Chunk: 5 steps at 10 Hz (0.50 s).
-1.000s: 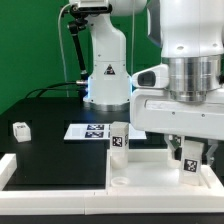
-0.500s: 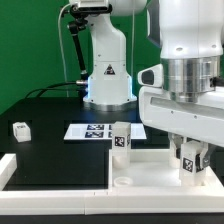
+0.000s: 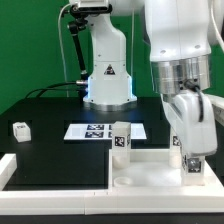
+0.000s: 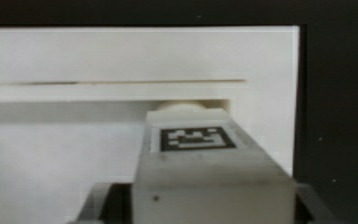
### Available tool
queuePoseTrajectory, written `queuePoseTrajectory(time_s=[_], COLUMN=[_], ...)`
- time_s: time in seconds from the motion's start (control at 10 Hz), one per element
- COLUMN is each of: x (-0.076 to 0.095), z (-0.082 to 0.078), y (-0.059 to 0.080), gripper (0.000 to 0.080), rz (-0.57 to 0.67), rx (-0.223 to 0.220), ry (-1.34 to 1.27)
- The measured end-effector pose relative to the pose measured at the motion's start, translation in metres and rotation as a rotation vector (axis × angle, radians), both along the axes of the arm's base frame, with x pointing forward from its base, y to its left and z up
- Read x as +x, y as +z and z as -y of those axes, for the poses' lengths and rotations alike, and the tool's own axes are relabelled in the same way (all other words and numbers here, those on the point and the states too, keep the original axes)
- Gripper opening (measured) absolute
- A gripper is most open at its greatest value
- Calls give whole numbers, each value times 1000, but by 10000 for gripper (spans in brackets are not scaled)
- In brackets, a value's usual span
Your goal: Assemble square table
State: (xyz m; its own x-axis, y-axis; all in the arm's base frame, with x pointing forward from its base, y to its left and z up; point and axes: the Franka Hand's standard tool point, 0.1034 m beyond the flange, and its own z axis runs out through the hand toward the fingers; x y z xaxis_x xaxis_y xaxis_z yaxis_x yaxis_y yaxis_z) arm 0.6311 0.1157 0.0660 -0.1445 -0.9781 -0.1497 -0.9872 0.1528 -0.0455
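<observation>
The white square table top (image 3: 152, 172) lies at the front of the black table, with a round socket (image 3: 121, 181) in its near corner. One white tagged leg (image 3: 121, 140) stands upright at the top's far corner on the exterior view's left. My gripper (image 3: 192, 164) is shut on a second tagged leg (image 3: 193, 158), held upright over the top's corner on the exterior view's right. In the wrist view this leg (image 4: 199, 150) fills the space between my fingers (image 4: 115, 205), with the top (image 4: 87, 120) and a socket (image 4: 194, 103) beyond its end.
A loose white leg (image 3: 20, 129) lies on the black table at the exterior view's left. The marker board (image 3: 92, 131) lies behind the table top. A white border rail (image 3: 8, 168) runs along the left and front edges. The robot base (image 3: 108, 70) stands at the back.
The hand has turned about its upright axis with the leg in it, and now shows its narrow side. The held leg stays over the same corner.
</observation>
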Motion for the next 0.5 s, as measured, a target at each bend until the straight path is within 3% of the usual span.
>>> queuePoseTrajectory(time_s=[0.5], x=[-1], z=[0], y=[0], gripper=[291], rz=[-26], rx=[27], ry=[-363])
